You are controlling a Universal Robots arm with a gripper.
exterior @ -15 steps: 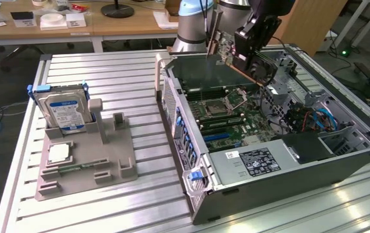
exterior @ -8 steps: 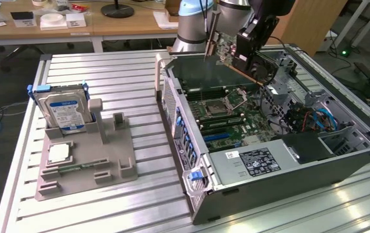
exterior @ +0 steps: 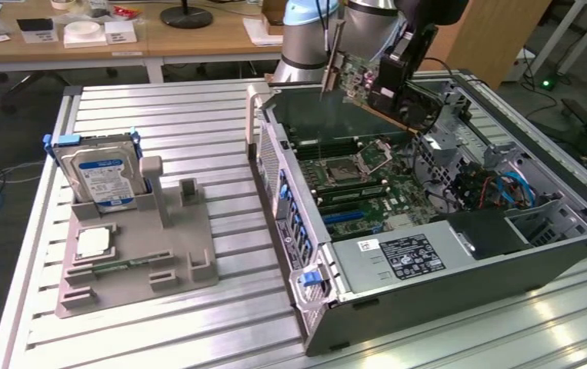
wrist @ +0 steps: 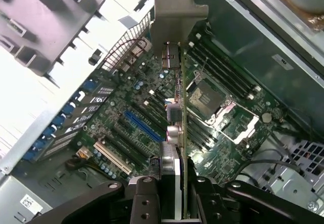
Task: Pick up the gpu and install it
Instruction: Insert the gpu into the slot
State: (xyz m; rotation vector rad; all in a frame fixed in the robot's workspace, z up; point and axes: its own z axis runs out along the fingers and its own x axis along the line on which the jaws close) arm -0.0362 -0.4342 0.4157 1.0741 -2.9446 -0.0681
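Observation:
The gpu (exterior: 358, 77) hangs upright above the back of the open computer case (exterior: 319, 319), with its silver bracket (exterior: 329, 65) toward the exterior view's left. My gripper (exterior: 391, 58) is shut on the card from above. In the wrist view the gpu (wrist: 178, 107) is seen edge-on, with its metal bracket (wrist: 174, 11) at the far end. My gripper (wrist: 174, 196) clamps the near end between its black fingers (wrist: 144, 201). Beneath the card lies the motherboard, with a blue slot (wrist: 142, 125) and the open processor socket (wrist: 210, 95). The card is not touching the board.
A grey fixture (exterior: 134, 254) on the ribbed metal table (exterior: 170, 123) holds a hard drive with a blue-white label (exterior: 103, 175), a processor chip (exterior: 93, 242) and a green memory stick (exterior: 118, 265). Inside the case are a power supply (exterior: 406, 257) and blue cables (exterior: 508, 188).

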